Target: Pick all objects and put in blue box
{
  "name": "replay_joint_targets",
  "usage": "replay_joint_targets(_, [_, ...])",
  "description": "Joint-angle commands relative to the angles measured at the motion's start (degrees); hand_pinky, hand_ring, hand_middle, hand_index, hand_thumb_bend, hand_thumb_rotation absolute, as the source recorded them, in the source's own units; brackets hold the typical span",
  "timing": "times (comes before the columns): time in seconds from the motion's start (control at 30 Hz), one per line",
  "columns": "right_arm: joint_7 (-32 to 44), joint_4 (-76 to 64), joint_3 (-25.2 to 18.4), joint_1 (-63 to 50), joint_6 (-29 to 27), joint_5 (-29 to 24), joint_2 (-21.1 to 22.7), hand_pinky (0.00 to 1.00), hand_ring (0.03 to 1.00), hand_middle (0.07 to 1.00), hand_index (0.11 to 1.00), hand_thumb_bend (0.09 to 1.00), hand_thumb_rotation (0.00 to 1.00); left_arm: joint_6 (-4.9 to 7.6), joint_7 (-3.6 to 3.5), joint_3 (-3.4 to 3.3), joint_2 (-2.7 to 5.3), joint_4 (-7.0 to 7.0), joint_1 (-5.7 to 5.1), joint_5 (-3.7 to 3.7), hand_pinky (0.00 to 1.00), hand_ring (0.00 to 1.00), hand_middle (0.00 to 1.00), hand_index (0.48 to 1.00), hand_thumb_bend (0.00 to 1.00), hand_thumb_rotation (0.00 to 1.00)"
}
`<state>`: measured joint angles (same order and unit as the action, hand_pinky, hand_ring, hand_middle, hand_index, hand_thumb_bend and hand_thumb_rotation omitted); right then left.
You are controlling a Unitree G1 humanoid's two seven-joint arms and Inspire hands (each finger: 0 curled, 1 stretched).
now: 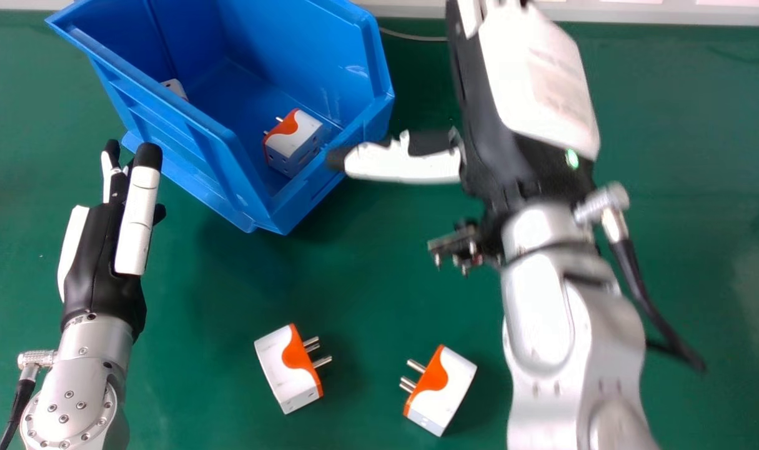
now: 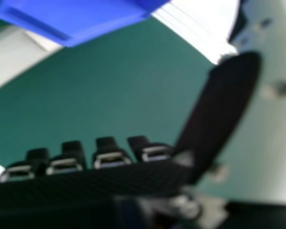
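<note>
You seem to be in a lab or workshop, though you cannot tell which: your green desk (image 1: 685, 137) carries a blue plastic box (image 1: 220, 159) and white-and-orange plug adapters (image 1: 285, 369), with silver robot forearms (image 1: 541, 319) over it

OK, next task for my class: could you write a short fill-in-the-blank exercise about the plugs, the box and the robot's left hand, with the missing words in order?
1. The table under the box is coloured ____.
2. Outside the box, the number of plugs lying on the table is ____.
3. In the head view, the prongs of the plug nearer the left hand point towards the picture's ____ side.
4. The left hand's straight fingers are holding ____.

Missing words: green; two; right; nothing.
</note>
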<state>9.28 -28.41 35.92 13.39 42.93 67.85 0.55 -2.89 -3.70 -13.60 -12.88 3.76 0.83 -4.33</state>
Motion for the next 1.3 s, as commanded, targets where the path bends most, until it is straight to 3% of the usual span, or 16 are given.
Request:
replay_joint_targets(0.0, [0.83, -4.72, 2.69, -5.16, -1.98, 3.51, 0.08, 1.0, 1.0, 1.0, 1.0, 1.0, 0.47, 1.74, 0.68, 0.09, -0.22, -0.22, 0.88, 0.81, 0.95, 0.99, 1.0, 1.0, 0.79, 1.0])
replay_joint_targets(0.07, [2.23, -7.35, 4.37, -10.94, -3.6, 5.22, 1.27, 1.0, 1.0, 1.0, 1.0, 1.0, 0.5, 1.85, 0.93, 0.25, -0.09, 0.27, 1.28, 0.92, 0.94, 0.99, 1.0, 1.0, 0.8, 1.0])
replay_joint_targets(0.33, [-0.05, -12.49, 4.11, -27.14, -9.96, 2.86, 4.29, 1.0, 1.0, 1.0, 1.0, 1.0, 0.49, 1.46, 0.29, 0.06, 0.72, -0.64, 1.27, -1.07, 0.95, 0.99, 1.0, 1.0, 0.79, 1.0])
replay_joint_targets(0.6, [-0.81, -13.78, 4.54, -35.14, -13.21, 2.07, 6.22, 1.0, 1.0, 1.0, 1.0, 1.0, 0.47, 0.94, 0.3, -0.15, 0.7, -0.44, 1.86, -1.1, 0.95, 1.0, 1.0, 1.0, 0.79, 1.0])
replay_joint_targets(0.8, [2.41, -13.98, 4.97, -37.41, -13.51, 4.81, 5.59, 1.0, 1.0, 1.0, 1.0, 1.0, 0.46, 0.4, 0.4, -0.25, 0.54, -0.72, 1.97, -0.86, 0.95, 1.0, 1.0, 1.0, 0.79, 1.0])
replay_joint_targets(1.0, [13.22, -14.31, 6.41, -38.11, -12.46, 11.87, 2.88, 1.0, 1.0, 1.0, 1.0, 1.0, 0.45, 0.51, 0.66, -0.41, 0.45, -0.94, 1.78, -0.42, 0.95, 1.0, 1.0, 1.0, 0.78, 1.0])
replay_joint_targets(1.27, [33.01, -15.42, 5.58, -35.68, -12.7, 23.44, -1.34, 1.0, 1.0, 1.0, 1.0, 1.0, 0.42, 0.58, 0.75, -0.48, 0.7, -1.25, 1.62, -0.62, 0.96, 1.0, 1.0, 1.0, 0.79, 1.0])
